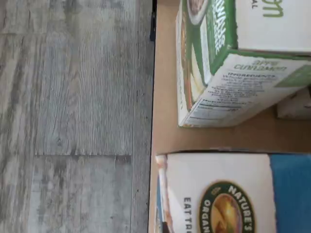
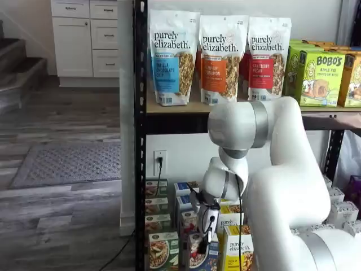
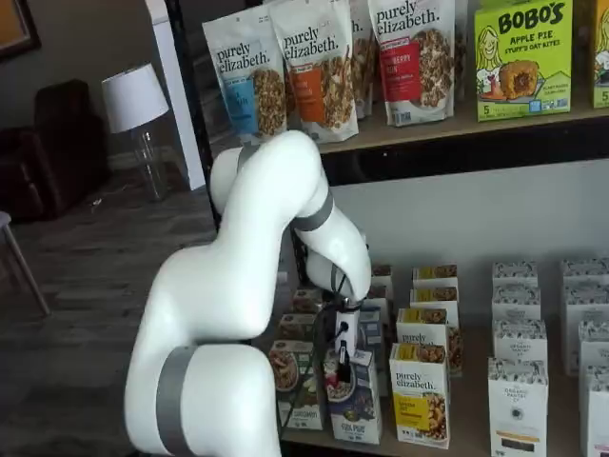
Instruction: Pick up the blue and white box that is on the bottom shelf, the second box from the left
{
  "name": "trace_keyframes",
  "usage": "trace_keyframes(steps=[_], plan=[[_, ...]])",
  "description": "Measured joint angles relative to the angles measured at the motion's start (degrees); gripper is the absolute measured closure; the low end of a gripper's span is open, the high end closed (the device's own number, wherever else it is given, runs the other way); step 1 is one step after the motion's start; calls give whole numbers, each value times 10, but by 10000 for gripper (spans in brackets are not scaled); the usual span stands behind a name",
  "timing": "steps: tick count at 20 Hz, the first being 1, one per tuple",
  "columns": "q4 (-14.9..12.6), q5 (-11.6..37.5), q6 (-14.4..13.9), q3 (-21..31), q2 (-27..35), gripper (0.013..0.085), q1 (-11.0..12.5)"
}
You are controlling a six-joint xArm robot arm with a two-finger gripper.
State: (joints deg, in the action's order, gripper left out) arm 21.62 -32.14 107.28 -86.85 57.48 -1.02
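White arm point(image 3: 238, 314) filled both shelf views, reaching down to the bottom shelf point(image 3: 476, 440). Gripper point(image 3: 343, 367): fingers clamped on the blue and white box point(image 3: 357, 405). Box: upright at the front edge, between a green-and-white carton point(image 3: 300, 381) and a yellow carton point(image 3: 421, 395). Wrist view: box top point(image 1: 218, 194), tan shelf board, grey plank floor point(image 1: 73, 116).

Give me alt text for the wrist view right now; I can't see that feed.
A white and blue Nature's Path carton, the blue and white box, fills the near edge on the tan bottom shelf. A green-and-white carton sits beside it, apart. Grey wood-plank floor covers the rest.
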Motion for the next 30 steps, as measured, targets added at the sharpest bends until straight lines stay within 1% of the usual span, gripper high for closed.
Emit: trace_keyframes(steps=[8,14,18,22,30], plan=[[29,7,25,34,-23,530,-2],[54,21,49,89,-60,530,-5],[71,35,63,133,-88,530,-8],[86,48,76,189,-124,530,-14],[109,84,95,300,-199,530,-23]])
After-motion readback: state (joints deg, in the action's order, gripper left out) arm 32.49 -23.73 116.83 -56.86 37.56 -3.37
